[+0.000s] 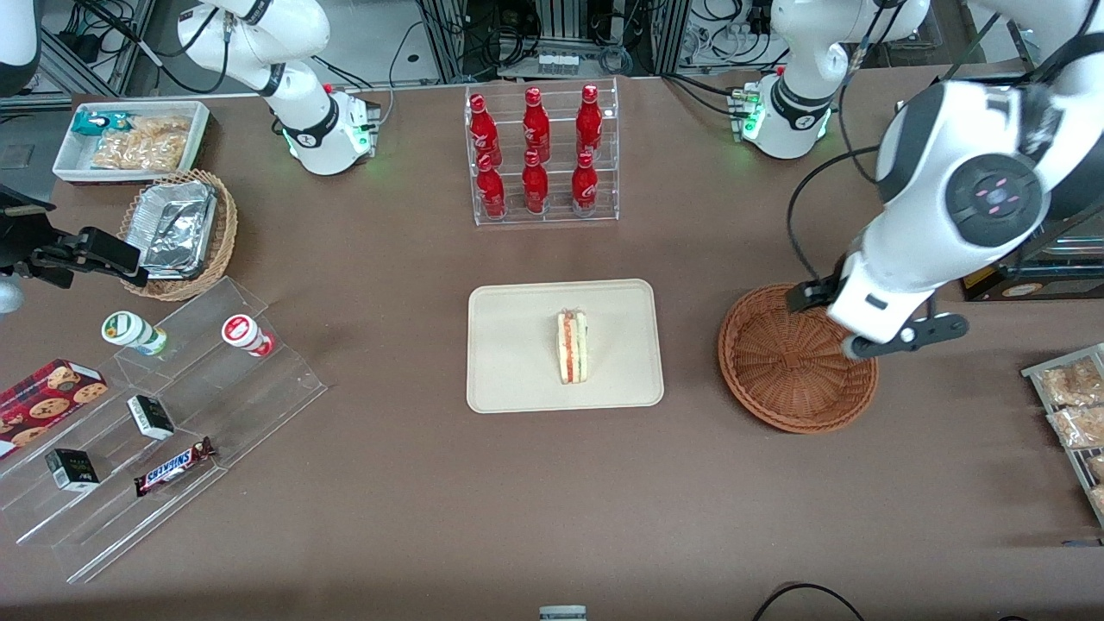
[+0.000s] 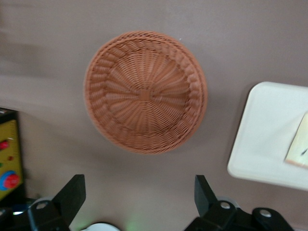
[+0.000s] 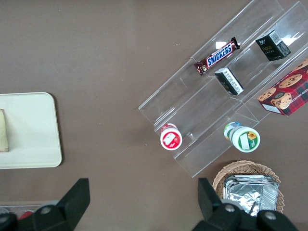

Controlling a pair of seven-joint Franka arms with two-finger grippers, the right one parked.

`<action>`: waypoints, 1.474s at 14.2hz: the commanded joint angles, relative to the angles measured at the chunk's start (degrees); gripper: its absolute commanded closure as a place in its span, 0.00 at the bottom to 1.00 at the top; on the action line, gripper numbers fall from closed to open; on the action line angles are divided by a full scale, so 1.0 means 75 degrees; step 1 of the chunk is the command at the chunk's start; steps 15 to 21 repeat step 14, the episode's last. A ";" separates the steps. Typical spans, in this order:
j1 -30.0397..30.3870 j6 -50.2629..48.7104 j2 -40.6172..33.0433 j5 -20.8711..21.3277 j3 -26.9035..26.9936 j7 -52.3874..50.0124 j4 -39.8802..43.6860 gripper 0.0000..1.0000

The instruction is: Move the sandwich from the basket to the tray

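Observation:
The sandwich (image 1: pixel 572 347) lies on its side in the middle of the cream tray (image 1: pixel 517 345), its red, orange and green cut edge showing. The reddish-brown wicker basket (image 1: pixel 780 366) stands beside the tray toward the working arm's end and holds nothing. My left gripper (image 1: pixel 854 329) hangs high above the basket's rim, mostly hidden under the arm. In the left wrist view the gripper (image 2: pixel 139 185) is open and empty, with the basket (image 2: pixel 144 91), the tray's corner (image 2: pixel 262 130) and the sandwich's bread (image 2: pixel 298 147) below it.
A clear rack of red bottles (image 1: pixel 542 155) stands farther from the camera than the tray. A stepped acrylic shelf (image 1: pixel 155 431) with snacks, a tan basket with foil trays (image 1: pixel 179 233) and a white snack bin (image 1: pixel 131 140) lie toward the parked arm's end. Snack packets (image 1: pixel 1074 397) lie near the basket.

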 commanded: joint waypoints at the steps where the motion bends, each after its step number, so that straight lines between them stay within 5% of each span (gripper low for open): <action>1: 0.0408 -0.0276 -0.0682 -0.0290 -0.0107 0.1077 -0.0318 0.00; 4: 0.0772 -0.0370 -0.1256 -0.0338 -0.0025 0.2121 -0.0529 0.00; 9: 0.0772 -0.0582 -0.1761 -0.0947 0.1100 0.3658 -0.0518 0.00; 21: 0.0726 -0.0043 -0.1704 -0.0959 0.1124 0.3659 -0.0483 0.00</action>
